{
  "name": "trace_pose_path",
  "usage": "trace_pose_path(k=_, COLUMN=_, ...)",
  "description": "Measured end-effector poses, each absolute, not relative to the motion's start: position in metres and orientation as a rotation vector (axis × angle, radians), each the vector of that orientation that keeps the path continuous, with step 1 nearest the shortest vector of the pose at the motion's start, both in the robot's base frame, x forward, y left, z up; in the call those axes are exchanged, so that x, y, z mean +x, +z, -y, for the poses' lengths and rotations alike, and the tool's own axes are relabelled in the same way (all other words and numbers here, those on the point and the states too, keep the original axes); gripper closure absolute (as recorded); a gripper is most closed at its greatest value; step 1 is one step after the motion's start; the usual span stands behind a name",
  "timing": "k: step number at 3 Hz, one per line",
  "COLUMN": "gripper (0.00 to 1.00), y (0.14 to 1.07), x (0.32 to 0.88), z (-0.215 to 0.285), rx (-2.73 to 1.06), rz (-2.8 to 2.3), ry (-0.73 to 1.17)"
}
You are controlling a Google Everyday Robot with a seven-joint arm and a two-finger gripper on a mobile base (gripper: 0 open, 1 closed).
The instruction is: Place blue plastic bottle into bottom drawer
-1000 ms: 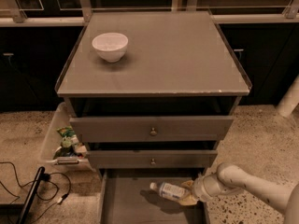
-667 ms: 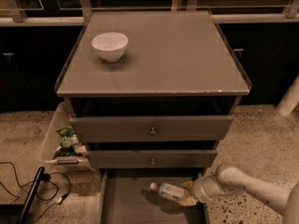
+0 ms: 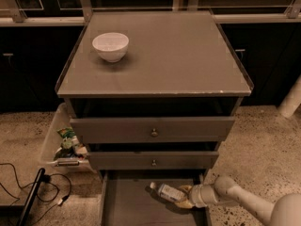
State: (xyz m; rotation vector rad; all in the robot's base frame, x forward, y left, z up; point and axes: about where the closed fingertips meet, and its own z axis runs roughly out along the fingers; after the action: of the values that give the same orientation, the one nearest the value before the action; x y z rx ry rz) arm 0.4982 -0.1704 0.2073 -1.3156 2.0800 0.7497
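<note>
The blue plastic bottle [image 3: 168,191] lies on its side over the open bottom drawer [image 3: 136,206], its white cap pointing left. My gripper [image 3: 185,197] reaches in from the right on a pale arm and is at the bottle's right end, over the drawer's right part. The bottle's base is hidden by the gripper. The drawer's grey floor shows to the left of and in front of the bottle.
A white bowl [image 3: 110,46] stands on the cabinet top at the back left. Two upper drawers with brass knobs [image 3: 154,133] sit above the open one. A clear bin with clutter [image 3: 63,145] and black cables [image 3: 28,187] lie on the floor at left.
</note>
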Motion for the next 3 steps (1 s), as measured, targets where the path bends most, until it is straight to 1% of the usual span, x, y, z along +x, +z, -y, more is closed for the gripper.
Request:
trace_pose_path(k=1, gripper=1.00, y=0.158, x=0.505, z=0.161, rx=-1.343, rz=-2.044, ry=0.795)
trace_pose_path(k=2, gripper=0.81, y=0.153, x=0.516, z=0.171, rx=-1.322, rz=-2.051, ry=0.767)
trace_pose_path(k=3, gripper=0.58, y=0.153, x=0.515, z=0.170, rx=-1.324, rz=-2.051, ry=0.770)
